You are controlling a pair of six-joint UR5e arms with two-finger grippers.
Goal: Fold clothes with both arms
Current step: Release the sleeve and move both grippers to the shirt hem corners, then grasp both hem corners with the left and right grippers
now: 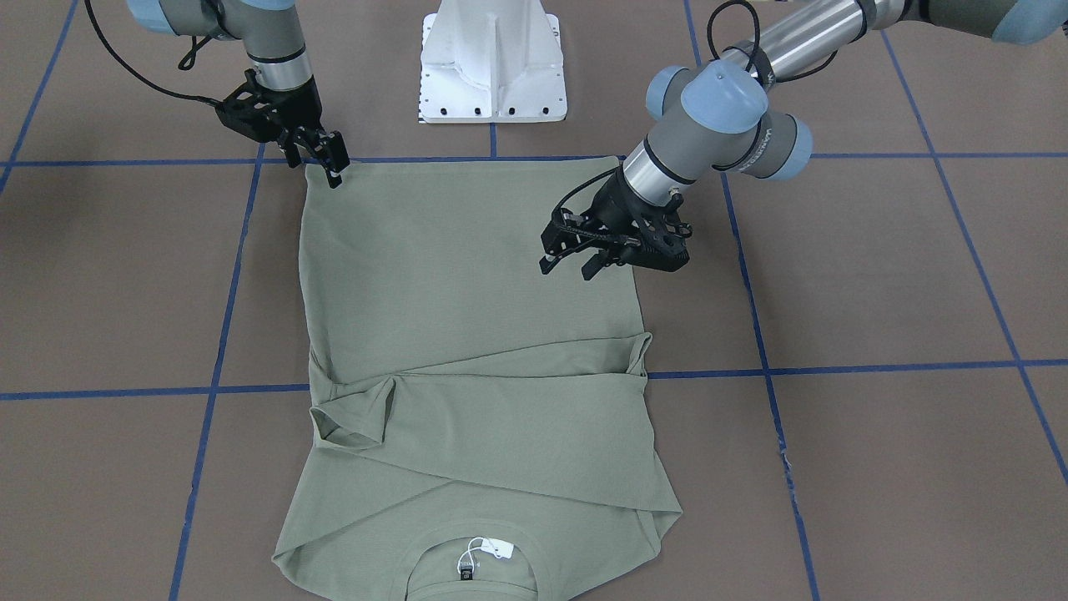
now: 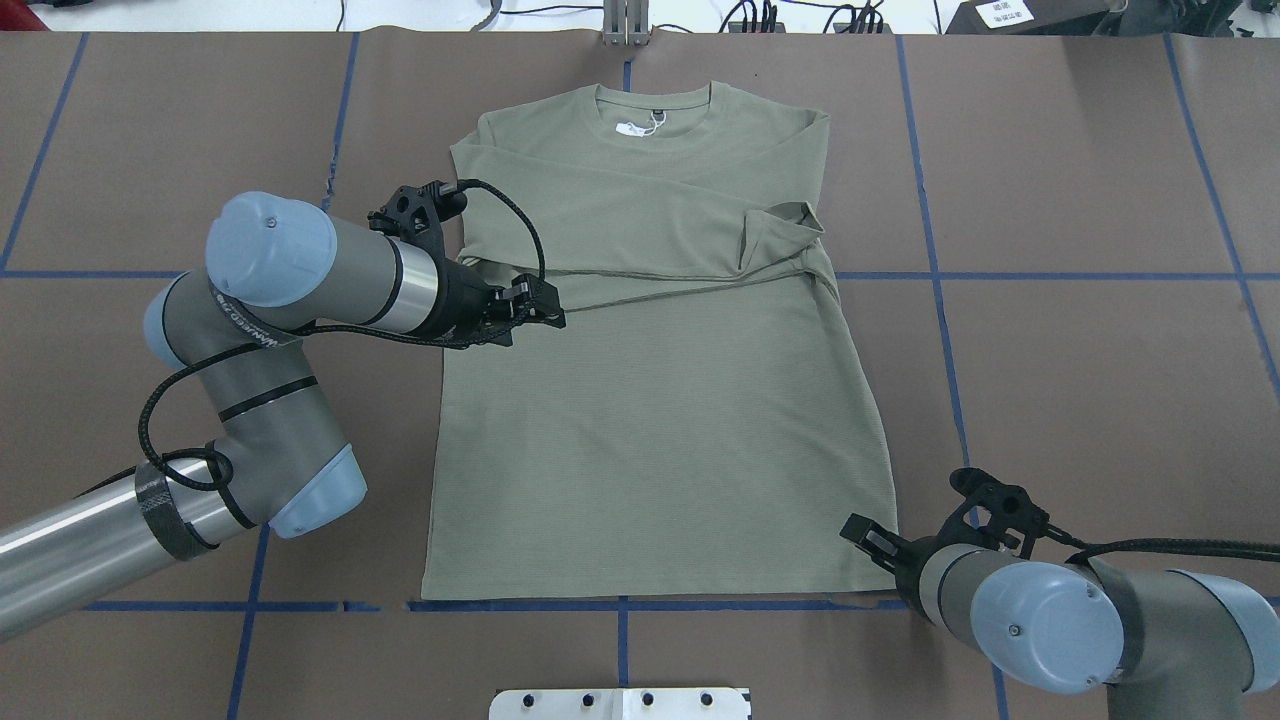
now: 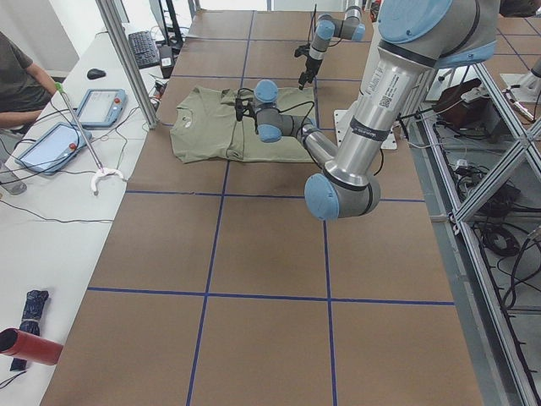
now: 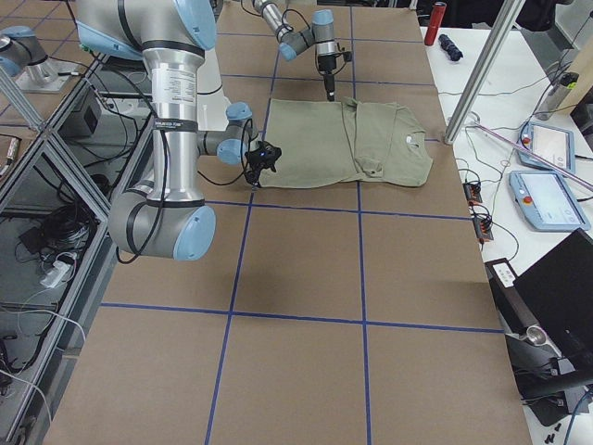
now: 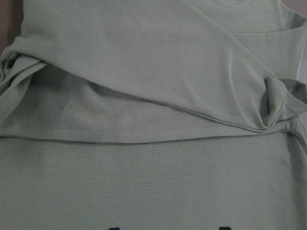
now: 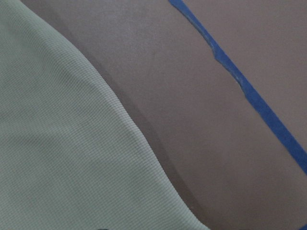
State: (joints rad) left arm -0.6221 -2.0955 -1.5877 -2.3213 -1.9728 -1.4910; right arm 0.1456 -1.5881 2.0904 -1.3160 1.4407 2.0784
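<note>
The sage-green long-sleeved shirt (image 2: 660, 420) lies flat on the brown table, collar and white tag (image 2: 630, 127) on the far side, hem toward the robot. Both sleeves are folded across the chest (image 1: 501, 401). My left gripper (image 1: 571, 265) is open and empty, hovering over the shirt's edge just below the folded sleeves; it also shows in the overhead view (image 2: 548, 308). Its wrist view shows the sleeve folds (image 5: 144, 96). My right gripper (image 1: 321, 163) is open at the hem corner, also seen from overhead (image 2: 865, 535). Its wrist view shows the shirt's edge (image 6: 57, 143) on bare table.
The white pedestal base (image 1: 492, 63) stands at the robot's side of the table, just behind the hem. Blue tape lines (image 2: 1050, 276) grid the table. A side desk with tablets (image 3: 97, 106) and a seated person lies beyond the collar end. A red bottle (image 3: 30, 345) lies there too.
</note>
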